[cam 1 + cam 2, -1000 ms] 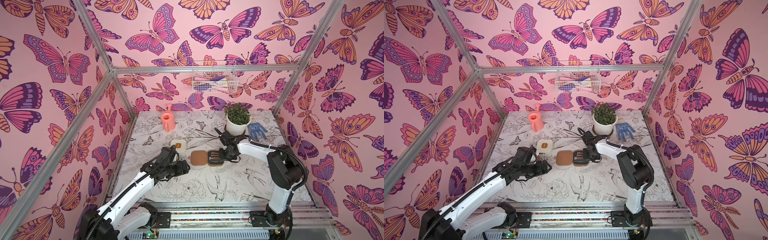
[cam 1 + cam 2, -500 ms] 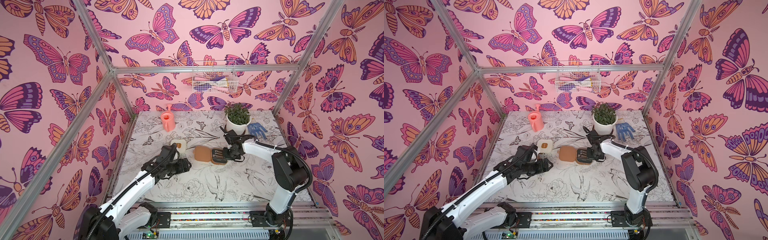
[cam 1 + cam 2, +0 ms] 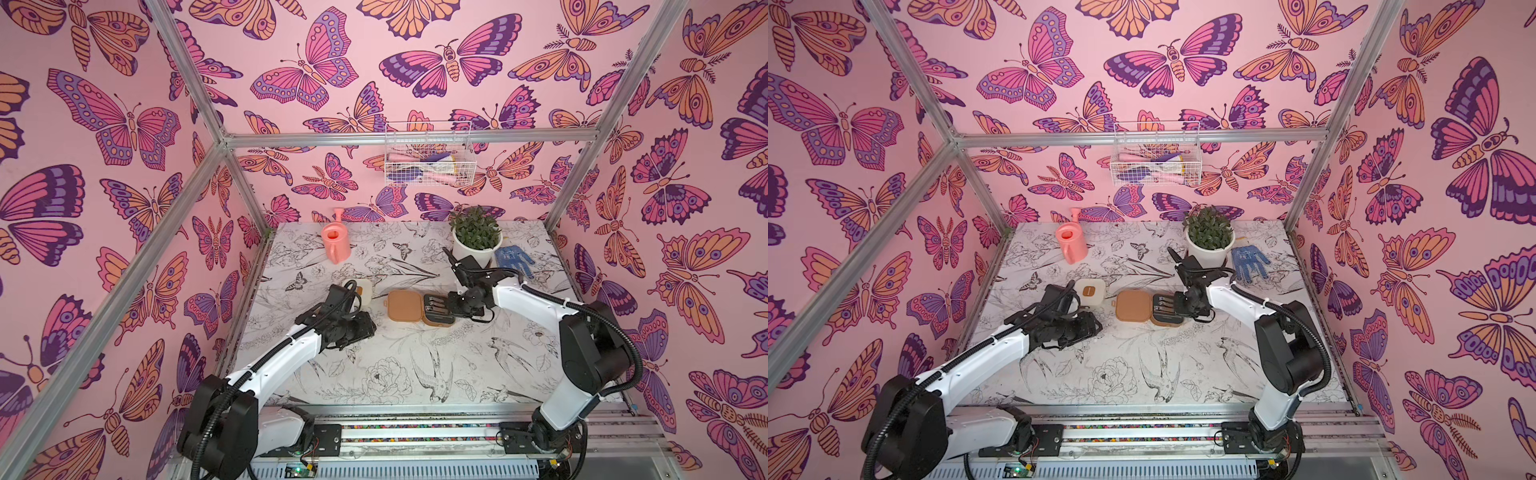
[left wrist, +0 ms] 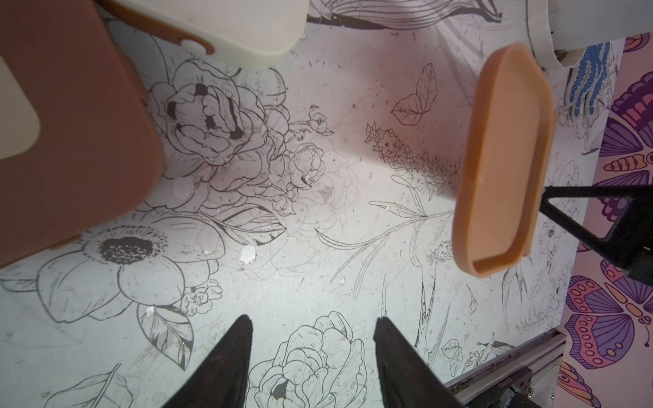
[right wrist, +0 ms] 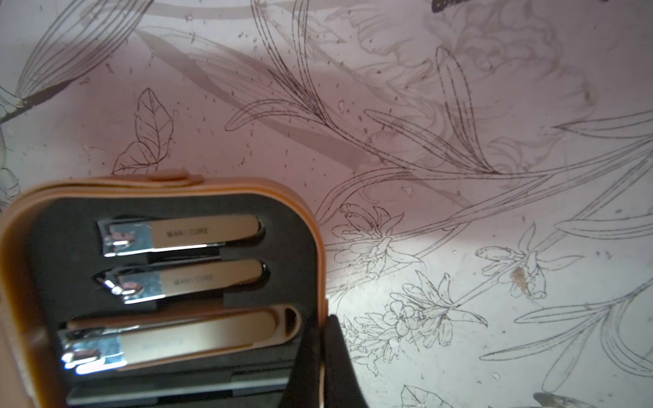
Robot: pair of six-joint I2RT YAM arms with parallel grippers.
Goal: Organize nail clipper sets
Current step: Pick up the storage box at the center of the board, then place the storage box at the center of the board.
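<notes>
An open tan nail clipper case lies mid-table in both top views, its lid (image 3: 405,305) (image 3: 1133,305) spread left of its black-lined tray (image 3: 438,309). The right wrist view shows three metal clippers (image 5: 180,233) in the tray. My right gripper (image 5: 323,318) (image 3: 455,307) is shut on the tray's rim wall. A cream case (image 3: 365,289) (image 4: 229,31) sits closed just behind my left gripper (image 3: 368,328) (image 4: 312,321). That gripper hovers low over bare table, open with nothing between its fingers. A closed brown case (image 4: 70,141) lies next to the cream case, hidden under the left arm in the top views.
A pink watering can (image 3: 336,245) stands at the back left. A potted plant (image 3: 476,237) and a blue dotted glove (image 3: 513,259) are at the back right, close behind my right arm. A wire basket (image 3: 428,162) hangs on the back wall.
The open tan case has shifted slightly back and to the right in my right gripper's grip. My left arm has moved a little down and sideways.
</notes>
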